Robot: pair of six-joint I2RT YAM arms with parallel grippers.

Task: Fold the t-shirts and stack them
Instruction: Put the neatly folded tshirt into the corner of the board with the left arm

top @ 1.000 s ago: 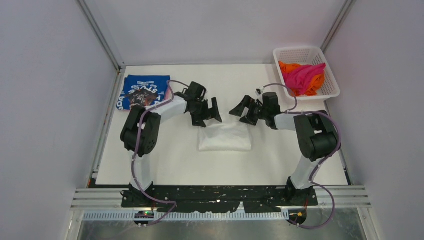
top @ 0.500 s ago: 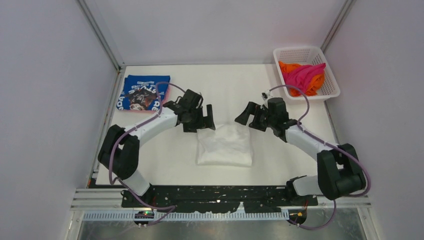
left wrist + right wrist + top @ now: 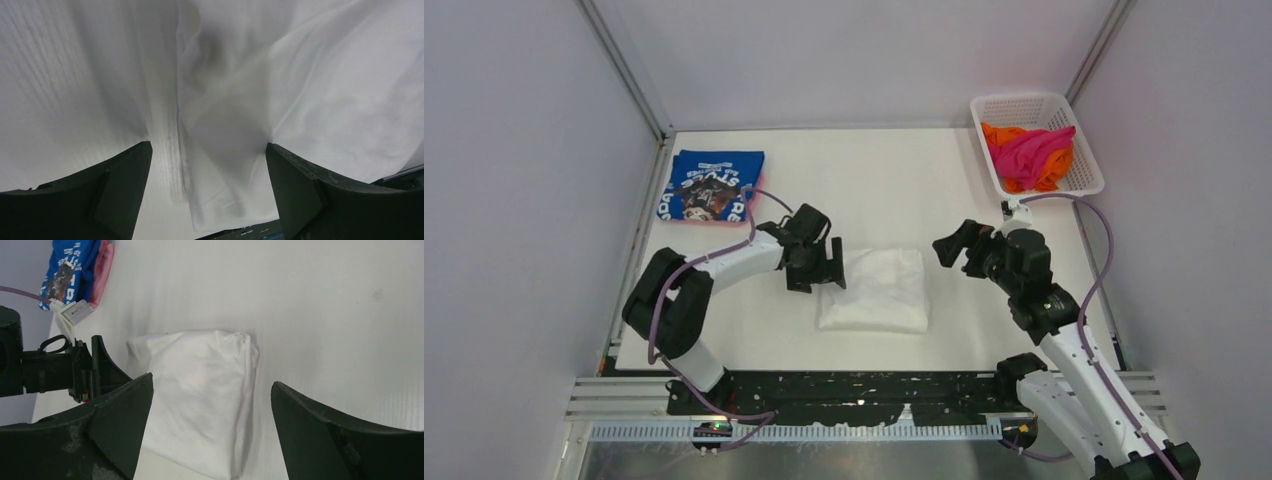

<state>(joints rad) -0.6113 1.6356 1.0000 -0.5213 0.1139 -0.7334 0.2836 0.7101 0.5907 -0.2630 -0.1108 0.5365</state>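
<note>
A folded white t-shirt (image 3: 874, 290) lies flat in the middle of the table, its print hidden. It also shows in the left wrist view (image 3: 280, 100) and the right wrist view (image 3: 200, 390). My left gripper (image 3: 819, 268) is open and low at the shirt's left edge, its jaws standing either side of the hem. My right gripper (image 3: 954, 248) is open and empty, raised to the right of the shirt. A folded blue t-shirt (image 3: 712, 186) with white lettering lies on a pink one (image 3: 102, 270) at the far left. Magenta (image 3: 1027, 152) and orange (image 3: 999, 134) shirts sit in the basket.
A white mesh basket (image 3: 1036, 104) stands at the table's far right corner. Grey walls close in the left, back and right sides. A black rail (image 3: 864, 385) runs along the near edge where the arm bases are bolted.
My right gripper has pulled back right and toward the near side, away from the white shirt. My left gripper has moved nearer, to the shirt's left edge.
</note>
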